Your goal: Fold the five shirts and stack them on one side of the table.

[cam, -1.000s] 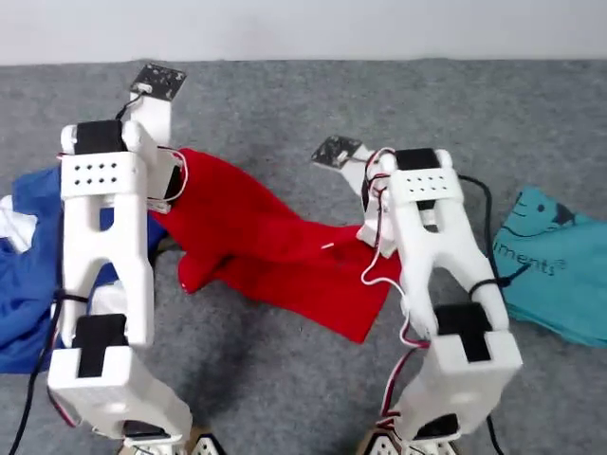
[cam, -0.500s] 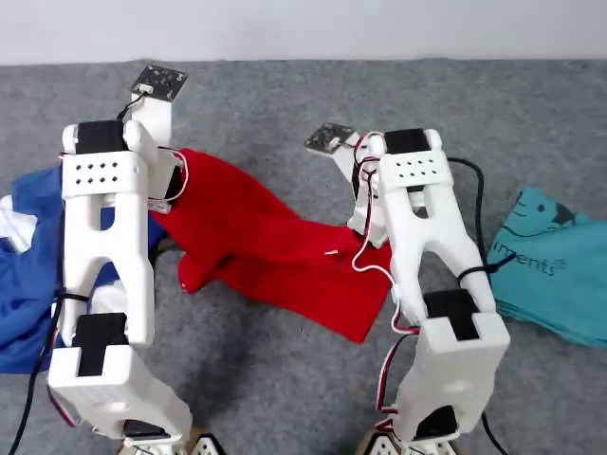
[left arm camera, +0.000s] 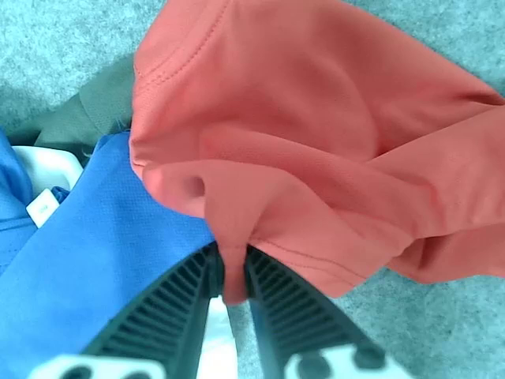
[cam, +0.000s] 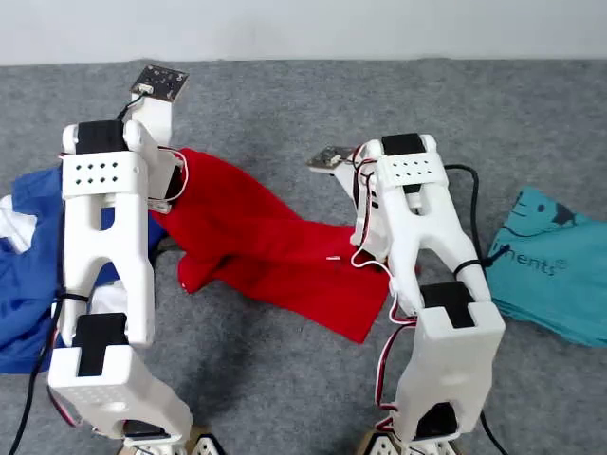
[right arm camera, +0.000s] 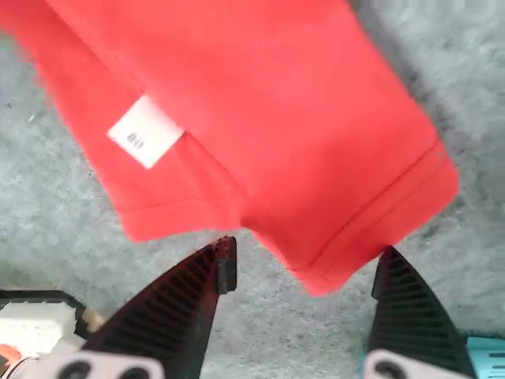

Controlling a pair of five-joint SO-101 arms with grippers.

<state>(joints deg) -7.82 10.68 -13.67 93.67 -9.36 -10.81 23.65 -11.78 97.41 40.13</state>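
Red shirt (cam: 275, 246) lies rumpled on the grey counter (cam: 285, 379); left jaws pinch its fold, right jaws gape wide over its hem.

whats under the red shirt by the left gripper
A blue shirt and a dark garment poke out from under the red shirt; how far they reach is covered.

The high view looks steeply down from above the arms' bases, across the grey table (cam: 285, 379) toward its far edge. Each wrist view sits close. The one behind the left gripper (left arm camera: 229, 268) faces the red shirt (left arm camera: 316, 134) and blue shirt (left arm camera: 95, 260); the one behind the right gripper (right arm camera: 306, 264) faces the red shirt's hem. All three views share the red shirt.
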